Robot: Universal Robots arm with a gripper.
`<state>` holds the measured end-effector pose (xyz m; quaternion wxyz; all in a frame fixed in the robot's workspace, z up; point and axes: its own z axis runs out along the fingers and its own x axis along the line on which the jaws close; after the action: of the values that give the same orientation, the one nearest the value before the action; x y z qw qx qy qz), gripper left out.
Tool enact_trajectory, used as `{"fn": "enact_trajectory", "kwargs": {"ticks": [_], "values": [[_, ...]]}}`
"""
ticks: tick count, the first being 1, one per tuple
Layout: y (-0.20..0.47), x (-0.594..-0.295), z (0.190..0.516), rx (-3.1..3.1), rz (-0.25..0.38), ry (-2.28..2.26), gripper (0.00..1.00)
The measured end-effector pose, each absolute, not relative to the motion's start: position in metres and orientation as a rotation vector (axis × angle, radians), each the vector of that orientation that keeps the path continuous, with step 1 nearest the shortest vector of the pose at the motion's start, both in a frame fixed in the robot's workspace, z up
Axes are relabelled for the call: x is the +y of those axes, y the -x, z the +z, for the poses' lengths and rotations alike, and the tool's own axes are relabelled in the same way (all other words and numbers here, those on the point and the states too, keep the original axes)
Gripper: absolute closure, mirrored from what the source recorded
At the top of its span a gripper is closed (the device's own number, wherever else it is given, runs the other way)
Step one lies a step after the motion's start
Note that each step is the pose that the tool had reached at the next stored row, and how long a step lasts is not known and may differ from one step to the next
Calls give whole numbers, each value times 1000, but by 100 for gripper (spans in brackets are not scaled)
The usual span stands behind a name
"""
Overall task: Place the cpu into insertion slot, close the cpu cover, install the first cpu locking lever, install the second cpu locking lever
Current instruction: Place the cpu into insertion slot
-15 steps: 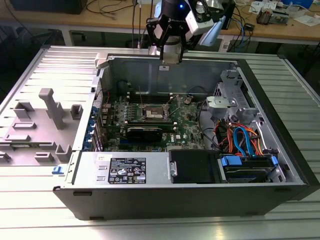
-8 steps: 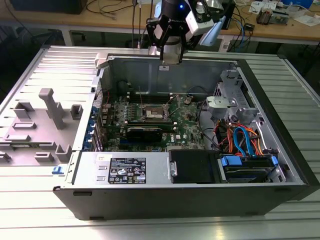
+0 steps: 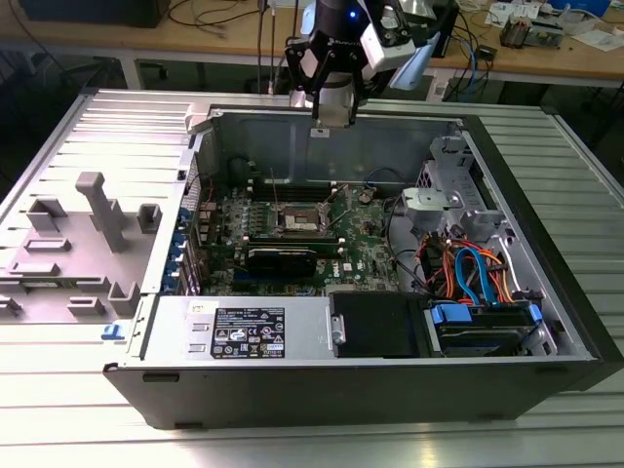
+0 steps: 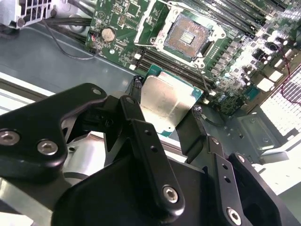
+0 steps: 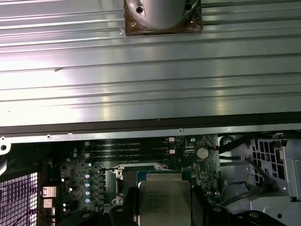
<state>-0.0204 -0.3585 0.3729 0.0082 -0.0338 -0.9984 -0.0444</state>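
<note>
The ribbed metal table carries the open computer case, and my arm hangs above the case's rear wall. Inside the case I see a labelled power supply, a bundle of orange and blue cables toward the exterior view's right, and the green board lying flat on the floor of the case. A long black card stands on the board. Just beyond the card is the socket. In the second wrist view its dark centre is bare inside the silvery rim, so nothing is seated in it yet.

My gripper is clenched on the chip, with a finger pressing each of two opposite edges. The chip is in the air, above the board and well apart from the socket. In the first wrist view its dull metal top faces the camera.

I judge the chip to be light, stiff and flat. The smooth metal could slip under a loose pinch. The underside and the socket's contacts are probably delicate. The edges are the right place to grip it, with modest force and the chip kept level.
</note>
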Motion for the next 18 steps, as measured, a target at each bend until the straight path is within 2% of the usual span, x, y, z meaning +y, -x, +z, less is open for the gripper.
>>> {"fn": "enact_trajectory", "kwargs": {"ticks": [18], "values": [[20,-365,367,-3110,-140,345,45]]}}
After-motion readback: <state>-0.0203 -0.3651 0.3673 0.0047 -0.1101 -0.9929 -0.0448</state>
